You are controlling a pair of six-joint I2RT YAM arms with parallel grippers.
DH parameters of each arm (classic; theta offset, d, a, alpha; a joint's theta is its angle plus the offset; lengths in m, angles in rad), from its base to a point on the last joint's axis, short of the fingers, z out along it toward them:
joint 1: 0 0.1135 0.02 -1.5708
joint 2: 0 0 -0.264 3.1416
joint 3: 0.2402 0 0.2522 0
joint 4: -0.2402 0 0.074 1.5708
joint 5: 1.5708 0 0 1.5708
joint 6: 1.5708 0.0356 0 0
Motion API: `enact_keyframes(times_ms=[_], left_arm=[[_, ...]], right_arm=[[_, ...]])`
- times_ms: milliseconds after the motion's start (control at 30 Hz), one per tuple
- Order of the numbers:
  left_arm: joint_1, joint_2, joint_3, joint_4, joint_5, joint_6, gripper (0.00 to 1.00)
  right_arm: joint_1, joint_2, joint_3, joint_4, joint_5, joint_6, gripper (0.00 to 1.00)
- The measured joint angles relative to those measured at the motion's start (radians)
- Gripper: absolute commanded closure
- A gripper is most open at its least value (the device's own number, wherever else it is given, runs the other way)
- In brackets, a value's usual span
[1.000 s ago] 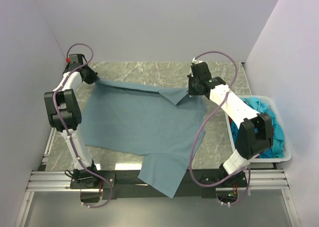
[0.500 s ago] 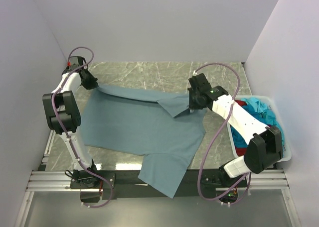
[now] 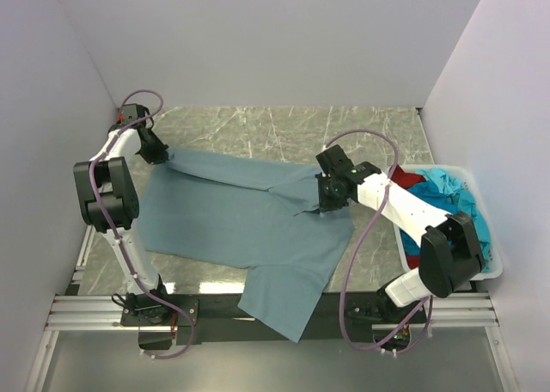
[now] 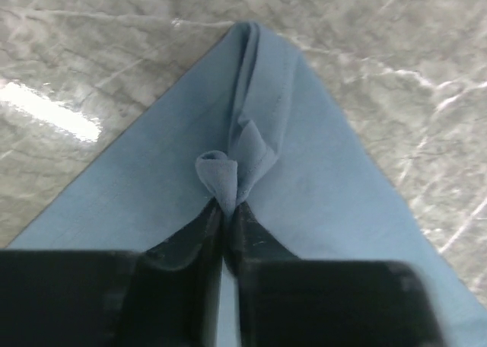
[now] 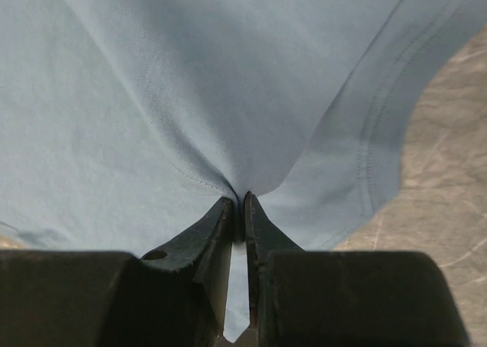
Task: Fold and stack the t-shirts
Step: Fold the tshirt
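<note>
The grey-blue t-shirt (image 3: 232,216) lies spread across the marble table, one part hanging over the near edge. My left gripper (image 3: 161,156) is shut on its far left corner; the pinched cloth (image 4: 224,179) bunches at my fingertips. My right gripper (image 3: 325,201) is shut on the far right part of the shirt, and the cloth (image 5: 228,119) fans out from my jaws. The far edge of the shirt is lifted between the two grippers and folded toward the near side. Turquoise tees (image 3: 447,186) and a dark red one (image 3: 404,179) lie in the white bin.
The white plastic bin (image 3: 491,272) stands at the table's right edge, beside my right arm. Bare marble table (image 3: 275,130) lies beyond the shirt. Walls close in the left, back and right sides.
Both grippers have moved toward the near side with the shirt's far edge, the right one further and leftward. The fold over the shirt's body has grown.
</note>
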Motion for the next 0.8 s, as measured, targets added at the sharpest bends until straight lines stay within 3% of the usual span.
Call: enact_keyframes(times_ms=[33, 133, 200, 400, 667, 800], left_arm=[[0.000, 0.000, 0.000, -0.005, -0.005, 0.003, 0.66], [0.000, 0.000, 0.000, -0.019, -0.023, 0.003, 0.44], [0.000, 0.000, 0.000, -0.028, -0.028, -0.003, 0.40], [0.000, -0.035, -0.040, -0.016, -0.033, -0.013, 0.01], [-0.001, -0.173, -0.095, 0.051, 0.101, 0.003, 0.01], [-0.005, -0.269, -0.130, 0.092, 0.199, 0.017, 0.01]], right_arm=[[0.002, 0.008, -0.002, 0.000, -0.005, 0.002, 0.82], [0.004, 0.023, -0.002, 0.014, -0.010, 0.004, 0.82], [0.006, 0.024, -0.002, 0.019, -0.010, 0.005, 0.80], [0.008, 0.025, -0.002, 0.026, -0.006, 0.008, 0.75], [0.011, 0.029, -0.004, 0.027, 0.012, 0.016, 0.73], [0.014, 0.029, -0.016, 0.028, 0.023, 0.022, 0.64]])
